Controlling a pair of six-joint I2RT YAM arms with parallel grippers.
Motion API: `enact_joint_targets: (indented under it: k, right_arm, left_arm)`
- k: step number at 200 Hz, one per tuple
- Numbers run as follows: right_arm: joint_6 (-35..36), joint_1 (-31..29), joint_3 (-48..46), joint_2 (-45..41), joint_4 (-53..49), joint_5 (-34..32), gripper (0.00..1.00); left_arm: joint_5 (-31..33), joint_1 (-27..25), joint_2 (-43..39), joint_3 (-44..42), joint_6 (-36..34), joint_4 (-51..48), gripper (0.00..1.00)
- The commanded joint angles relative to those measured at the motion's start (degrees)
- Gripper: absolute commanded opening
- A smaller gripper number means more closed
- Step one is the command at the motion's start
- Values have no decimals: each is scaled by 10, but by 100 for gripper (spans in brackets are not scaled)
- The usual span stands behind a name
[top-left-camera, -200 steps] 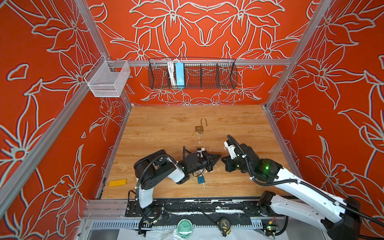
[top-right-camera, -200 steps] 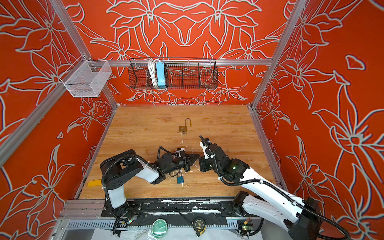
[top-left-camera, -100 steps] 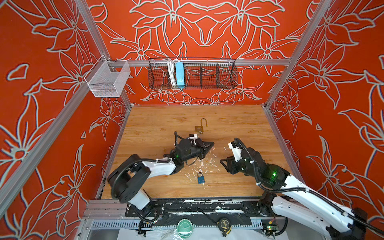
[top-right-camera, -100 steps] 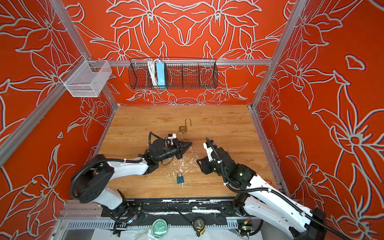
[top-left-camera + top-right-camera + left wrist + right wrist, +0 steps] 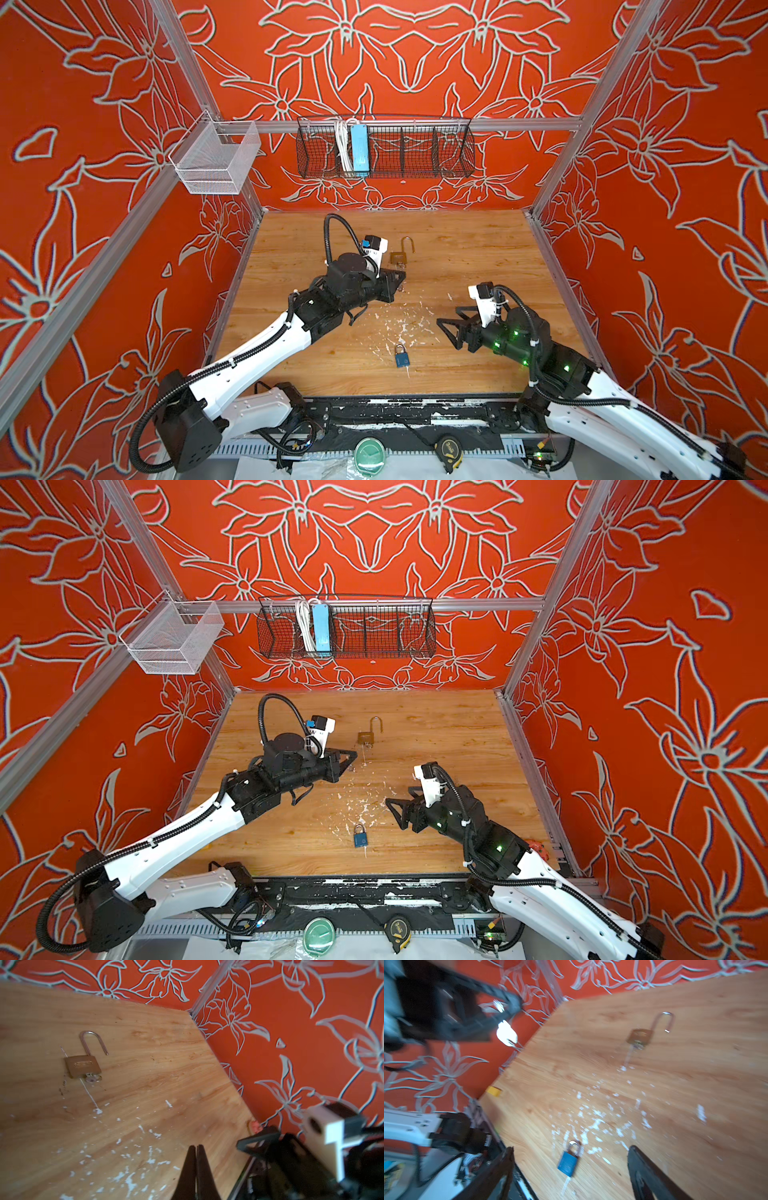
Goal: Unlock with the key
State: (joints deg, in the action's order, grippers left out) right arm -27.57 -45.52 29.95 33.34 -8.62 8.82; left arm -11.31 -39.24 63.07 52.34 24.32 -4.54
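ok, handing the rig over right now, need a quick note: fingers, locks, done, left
Left gripper: fingers shut, held high above the table, well away from the brass padlock. Shiny bit at its tip in the right wrist view, unclear what.
Right gripper: open, empty, beside the blue padlock.
Brass padlock: far middle of the table, shackle open, key in it.
Blue padlock: near the front edge, lying flat, shackle looks closed.
Done: brass padlock unlocked.
Left: probably the blue padlock.

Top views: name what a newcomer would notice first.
Loud orange floral walls box in a wooden table. Toward the back a brass padlock lies with its shackle swung open and a key in it; a blue padlock lies shut near the front, by the open right gripper.
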Motion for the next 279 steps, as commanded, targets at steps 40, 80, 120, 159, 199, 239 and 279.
enact_joint_targets:
  k: [40, 80, 120, 159, 199, 239, 279]
  right_arm:
    - [6, -1, -8, 58, 216, 136, 88]
    - [-3, -1, 9, 115, 265, 176, 84]
    - [-2, -2, 18, 133, 289, 190, 77]
    - [-6, -3, 25, 151, 299, 211, 68]
    - [-5, -3, 35, 169, 312, 217, 60]
    - [-4, -4, 55, 193, 314, 240, 55]
    - [-9, -5, 60, 209, 318, 252, 50]
  left_arm:
    - [-130, 3, -105, -119, -153, 189, 0]
    - [-183, 3, -97, -126, -117, 228, 0]
    - [-210, 3, -91, -121, -92, 236, 0]
    - [-224, 3, -87, -121, -81, 239, 0]
    - [-236, 3, -77, -118, -67, 250, 0]
    - [-246, 3, -70, -114, -62, 254, 0]
    - [-246, 3, -70, -111, -62, 256, 0]
